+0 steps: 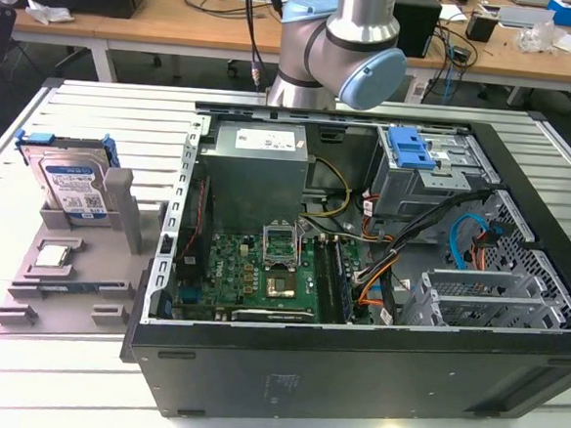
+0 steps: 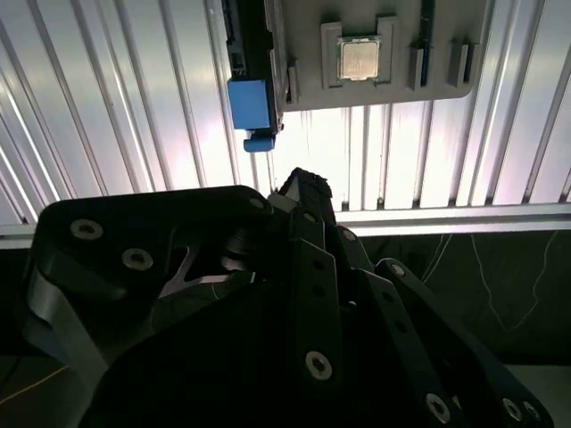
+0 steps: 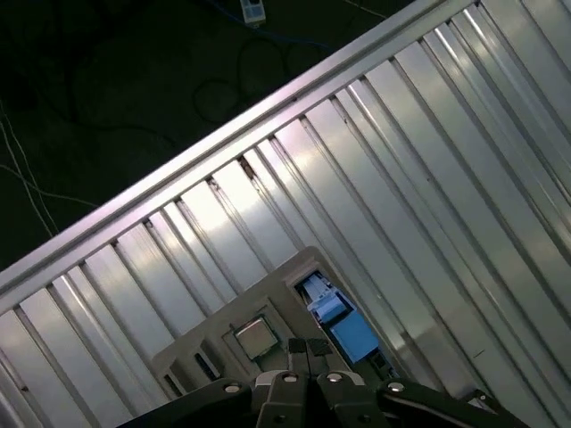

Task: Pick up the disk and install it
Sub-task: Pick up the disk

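The disk [image 1: 72, 187], silver with a white-and-blue label and blue rails, stands tilted against a grey post on the grey fixture plate [image 1: 34, 309] at the exterior view's left. In both wrist views I see it edge-on: its blue rail end [image 2: 250, 102] [image 3: 343, 325] pokes out beside the plate. My gripper [image 2: 302, 183] [image 3: 305, 349] hangs well above the ribbed table near the plate's edge, fingers together, holding nothing. It is apart from the disk. The arm's elbow [image 1: 342, 42] rises behind the computer case.
A small square processor chip [image 1: 55, 255] [image 2: 359, 59] [image 3: 256, 337] lies in a recess of the plate. The open computer case [image 1: 359, 278] covers the middle and right of the table, with a grey drive cage and blue latch [image 1: 412, 149] at its back. The table's edge [image 3: 223, 143] borders dark floor.
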`<state>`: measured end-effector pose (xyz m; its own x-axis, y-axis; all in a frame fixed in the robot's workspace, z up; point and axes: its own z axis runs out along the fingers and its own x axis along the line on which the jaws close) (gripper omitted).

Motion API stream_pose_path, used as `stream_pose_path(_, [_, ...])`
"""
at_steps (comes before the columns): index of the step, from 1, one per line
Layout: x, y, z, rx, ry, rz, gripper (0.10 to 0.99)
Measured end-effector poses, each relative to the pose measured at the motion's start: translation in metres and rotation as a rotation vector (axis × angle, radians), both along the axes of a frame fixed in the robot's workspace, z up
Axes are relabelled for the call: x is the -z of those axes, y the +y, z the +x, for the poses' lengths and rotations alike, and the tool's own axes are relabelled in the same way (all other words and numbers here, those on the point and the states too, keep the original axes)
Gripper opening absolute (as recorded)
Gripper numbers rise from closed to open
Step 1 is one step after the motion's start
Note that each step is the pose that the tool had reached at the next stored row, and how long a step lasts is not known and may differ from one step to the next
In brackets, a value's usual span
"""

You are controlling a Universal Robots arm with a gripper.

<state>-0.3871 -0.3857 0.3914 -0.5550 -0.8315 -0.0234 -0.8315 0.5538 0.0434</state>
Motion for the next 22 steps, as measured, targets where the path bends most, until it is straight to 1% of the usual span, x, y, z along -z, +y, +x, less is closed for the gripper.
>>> stream_pose_path(8, [0.0000,0.0000,0.0000,-0.071,0.0000,0.000,0.106])
stream_pose_path(14, [0.0000,0.0000,0.0000,-0.100,0.0001,0.000,0.106])
stream_pose_path(19, [0.0000,0.0000,0.0000,-0.184,0.0001,0.000,0.106])
stream_pose_path(22, [0.0000,0.0000,0.0000,-0.216,0.0000,0.000,0.106])
